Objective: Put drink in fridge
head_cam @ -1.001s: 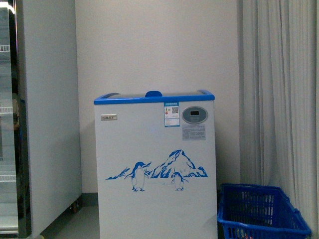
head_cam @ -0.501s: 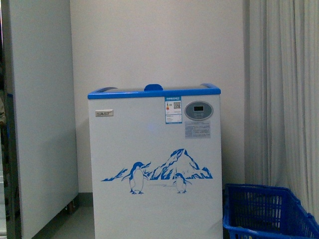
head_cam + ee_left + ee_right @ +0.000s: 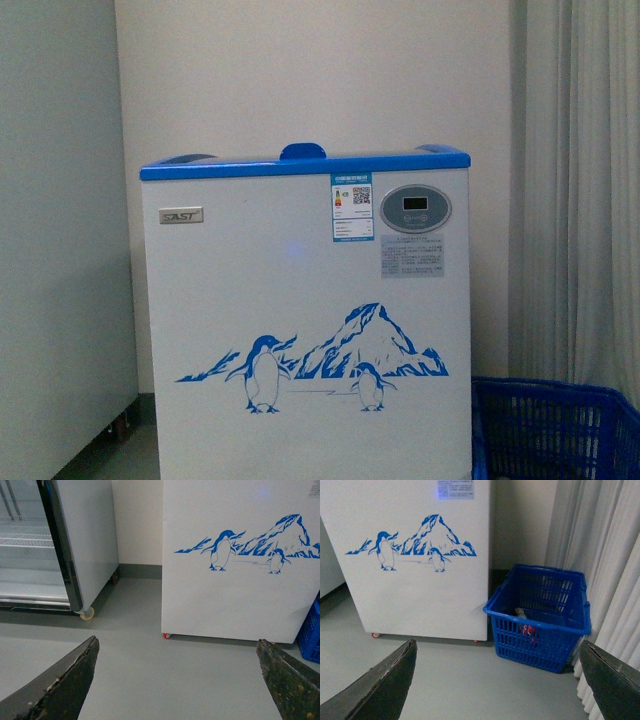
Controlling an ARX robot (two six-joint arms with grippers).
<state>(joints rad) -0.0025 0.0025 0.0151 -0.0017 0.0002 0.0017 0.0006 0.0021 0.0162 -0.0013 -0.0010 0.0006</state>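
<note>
Two large units fill the front view: the fridge [image 3: 300, 290], a white chest with a blue top rim, an oval display panel and a penguin-and-mountain print, stands square ahead against the wall, and a tall grey cabinet [image 3: 55, 250] stands near it on the left. Pale curtains [image 3: 580, 180] hang to the fridge's right. On the grey floor below them, just beside the fridge's right side, sits a blue plastic basket [image 3: 540, 617]. The left gripper [image 3: 176, 641] and the right gripper [image 3: 497, 643] both hang low over the floor, each with its jaws spread wide and nothing held between them. Something small with red on it [image 3: 526, 629] lies inside the basket, seen through the mesh in the right wrist view; whether that is the drink cannot be told at this size.
</note>
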